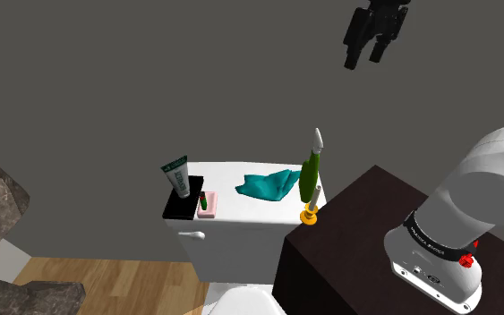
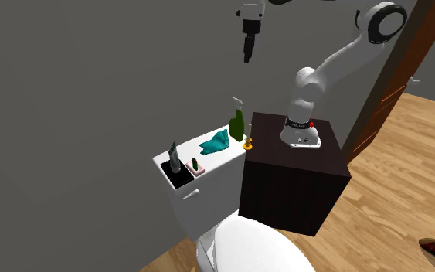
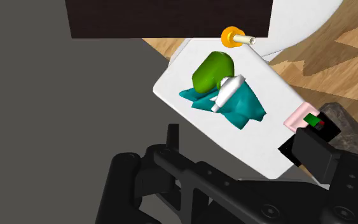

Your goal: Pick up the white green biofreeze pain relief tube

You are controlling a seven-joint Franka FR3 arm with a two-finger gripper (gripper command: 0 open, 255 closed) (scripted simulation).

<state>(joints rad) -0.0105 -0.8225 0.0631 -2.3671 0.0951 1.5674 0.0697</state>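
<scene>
Gripper first: the all-black two-finger gripper (image 1: 366,60) is hanging way up high against the grey wall. From my shoulder view the two fingers stand apart with nothing between them, so it's spread and holding nothing.

The white and green tube (image 1: 177,175) is far below it. It stands on end on a small flat black block (image 1: 180,208) at the end of the white toilet tank lid (image 1: 241,215) farthest from the dark brown box stand (image 1: 357,233).

Just beside that block is a little pink tray (image 1: 208,204) with something green in it. Mid-lid I've got a crumpled teal cloth (image 1: 268,184). A green bottle with a white neck (image 1: 310,172) stands near the stand end, and an orange holder with a white candle (image 1: 310,215) sits right in front of it.
</scene>
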